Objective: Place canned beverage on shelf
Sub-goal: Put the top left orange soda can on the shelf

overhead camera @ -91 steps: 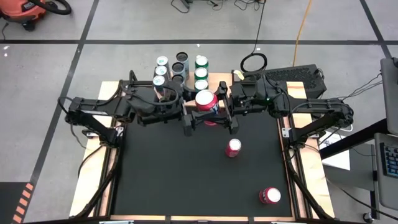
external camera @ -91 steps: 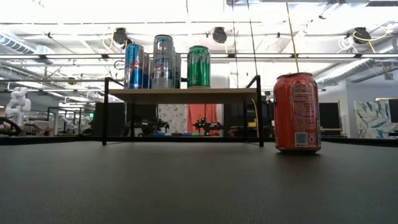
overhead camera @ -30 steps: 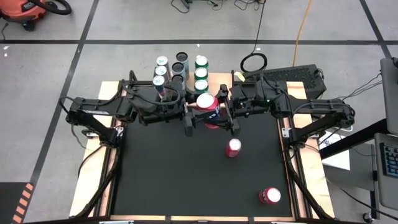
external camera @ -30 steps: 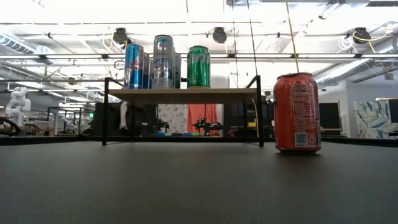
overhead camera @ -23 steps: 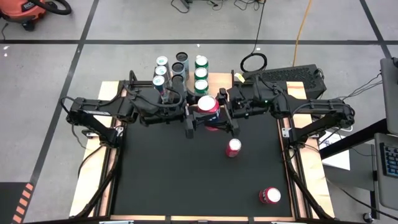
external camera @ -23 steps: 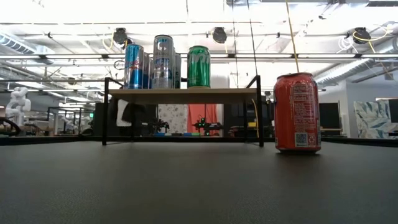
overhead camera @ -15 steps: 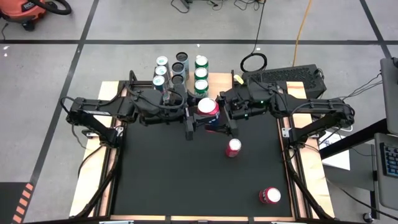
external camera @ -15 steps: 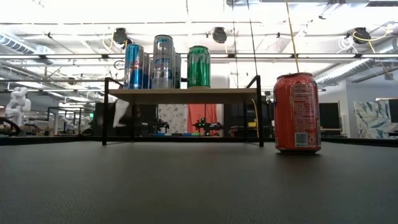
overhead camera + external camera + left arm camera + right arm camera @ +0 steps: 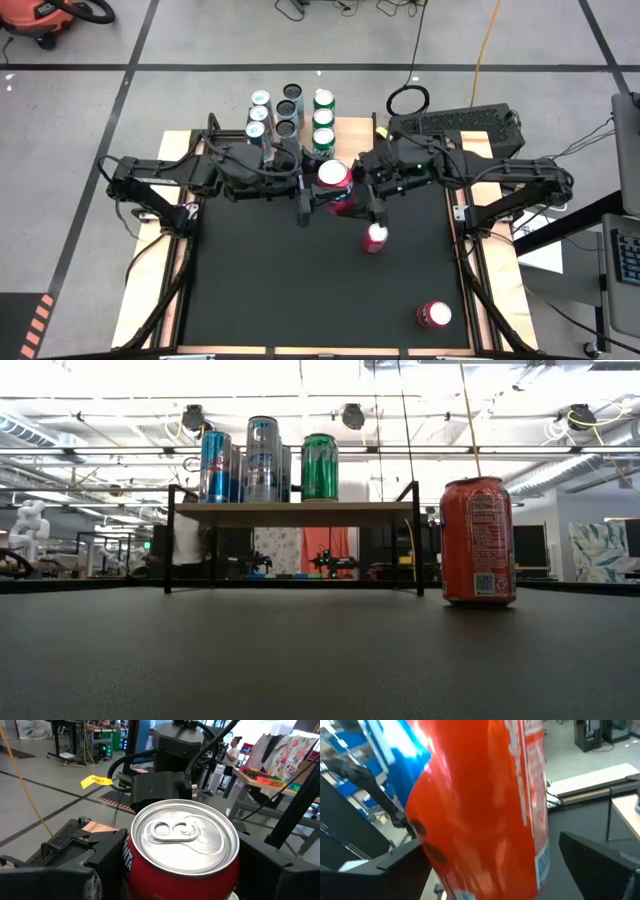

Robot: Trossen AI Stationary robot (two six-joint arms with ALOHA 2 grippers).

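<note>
A red canned beverage (image 9: 333,175) is up in the air over the table's far middle, with my left gripper (image 9: 316,192) shut on it from the left. My right gripper (image 9: 360,192) comes from the right and is open. Its fingers (image 9: 597,857) stand on either side of the can (image 9: 485,805), with a gap showing at one of them. The light-wood shelf (image 9: 290,513) stands at the far edge on black legs. It carries blue, silver and green cans (image 9: 290,115). The held can is out of the low view. My left gripper pinches the can's side wall just under the top rim (image 9: 126,862) between its two fingers (image 9: 97,870). They reach in level from the table's left. The can is lifted clear of the table and stands nearly upright, its silver top (image 9: 185,835) up.
A second red can (image 9: 375,237) stands on the black table just near of my right gripper and shows at the right in the low view (image 9: 478,540). A third red can (image 9: 433,314) stands at the near right. The shelf's right end (image 9: 375,513) is bare.
My right gripper has opened off the red can and has tipped downward, sinking a little. My left gripper has stayed where it was, and the can remains in it, lifted clear.
</note>
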